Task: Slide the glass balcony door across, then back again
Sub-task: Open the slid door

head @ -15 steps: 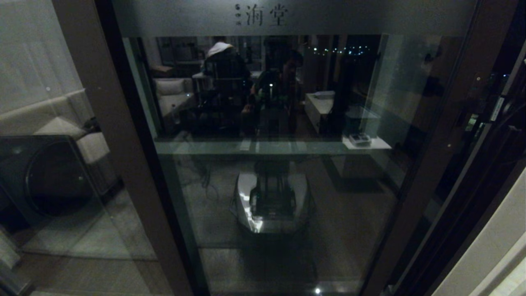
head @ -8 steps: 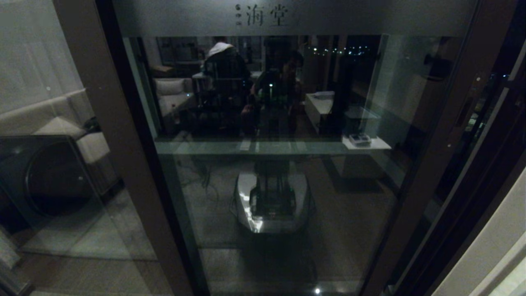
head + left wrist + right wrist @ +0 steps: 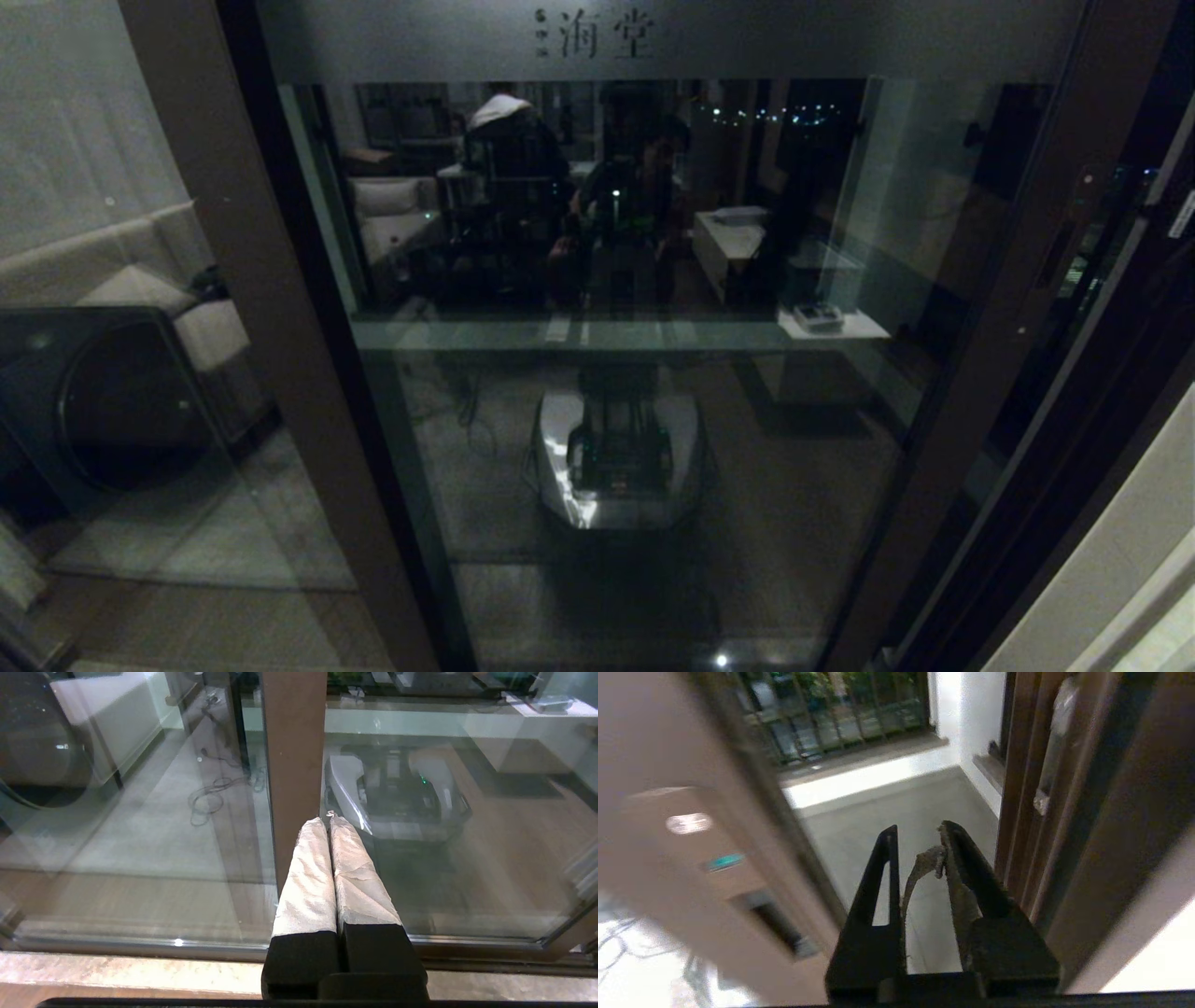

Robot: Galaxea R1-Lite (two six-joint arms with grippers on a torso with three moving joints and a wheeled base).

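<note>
The full-height clear glass balcony door in its dark brown frame (image 3: pixel 635 392) fills the middle of the head view, with a frosted band carrying small etched characters (image 3: pixel 597 35) along its top. Its right stile (image 3: pixel 1013 308) runs down on the right, a narrow recessed handle slot (image 3: pixel 1053 254) set into it. To the left sits the fixed brown-framed glass panel (image 3: pixel 112 280), a pale sofa (image 3: pixel 140 280) showing through it.

The left gripper (image 3: pixel 327 821) hangs low and close to the glass, its two white-wrapped fingers (image 3: pixel 308 877) pressed together with nothing between them, pointing at a brown stile (image 3: pixel 293 756) just beyond.

The right gripper (image 3: pixel 917 833) is out by the door's right edge, black fingers (image 3: pixel 971 877) slightly apart and gripping nothing. It sits between the brown stile with its slot (image 3: pixel 777 926) and the dark jamb (image 3: pixel 1064 788), with the grey balcony floor (image 3: pixel 896 807) and a black-barred window (image 3: pixel 840 714) farther off.
</note>
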